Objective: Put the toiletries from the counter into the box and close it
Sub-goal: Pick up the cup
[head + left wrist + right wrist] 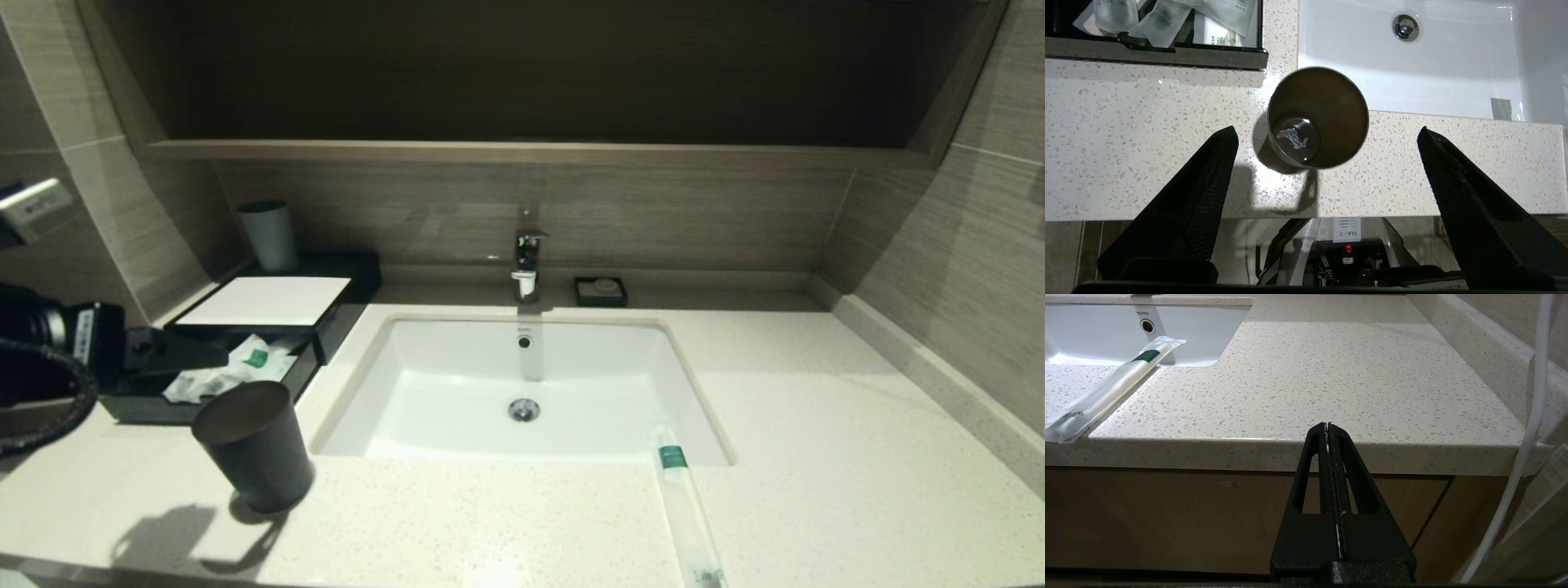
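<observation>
The black box [347,290] with a white top panel stands at the counter's [816,457] back left. Its front drawer [1155,55] is pulled out and holds several white sachets with green labels [237,371], which also show in the left wrist view [1163,20]. One long sachet [686,514] lies on the counter at the sink's front right corner, its green-labelled end over the basin rim; it also shows in the right wrist view [1114,386]. My left gripper [1327,130] is open and empty above the counter's front edge, near the dark cup. My right gripper [1328,425] is shut and empty, below the counter's front edge.
A dark cup [253,445] stands on the counter in front of the drawer, seen from above in the left wrist view [1318,118]. The white sink [522,384] fills the middle, with a tap [527,261] and a small black soap dish [601,291] behind. A pale cup [268,235] stands on the back of the box.
</observation>
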